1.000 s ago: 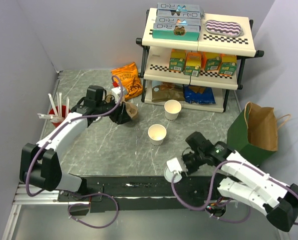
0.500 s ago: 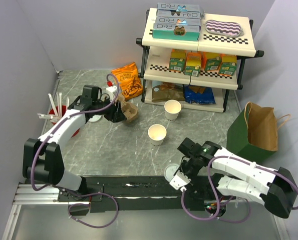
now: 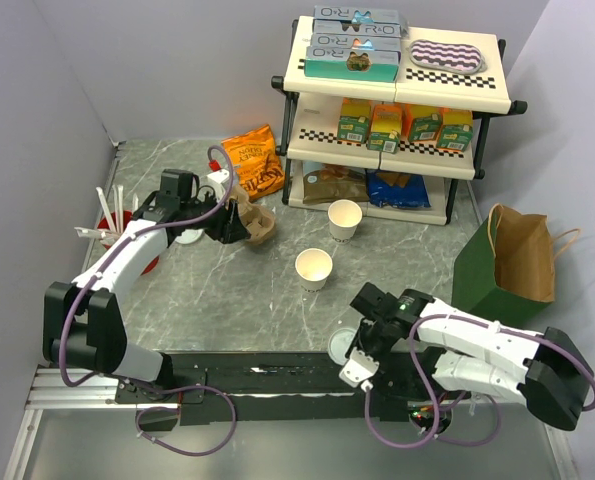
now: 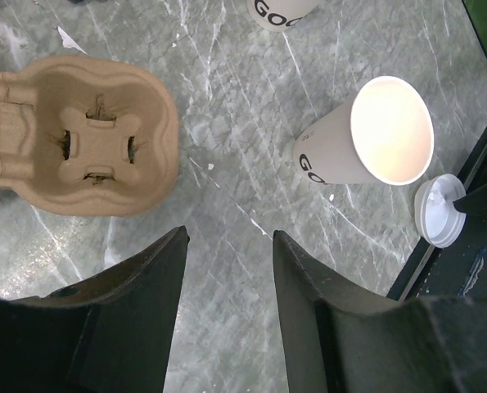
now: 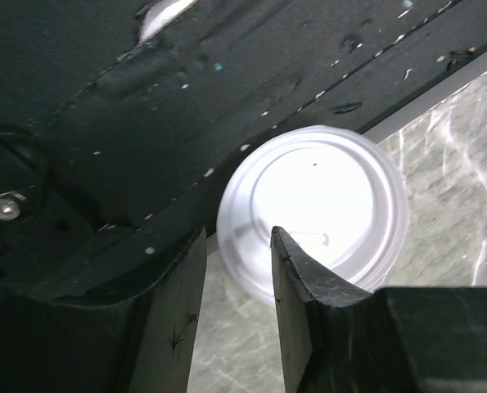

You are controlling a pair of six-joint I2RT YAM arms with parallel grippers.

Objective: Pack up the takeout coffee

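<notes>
Overhead and downward wrists, lid (image 5: 325, 176) shared

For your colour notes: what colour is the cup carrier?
Carrier: light brown, best in left wrist view.

Cup (image 3: 314, 268) cream-white, lid (image 5: 313, 209) white, carrier (image 4: 79, 147) brown. Table (image 3: 227, 290) grey marble, white veins. Shelf (image 3: 397, 85) cream, black-white checker trim. Chip bag (image 3: 254, 160) orange.

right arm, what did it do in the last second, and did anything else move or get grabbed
The right gripper swung round and drew back toward the near table edge. It now hangs over the round white plastic lid with its jaws open, holding nothing. The left gripper, also open, eased slightly away from the brown moulded-pulp carrier. The lid, the carrier, the nearer cream paper cup and the farther cream paper cup stayed put.
</notes>
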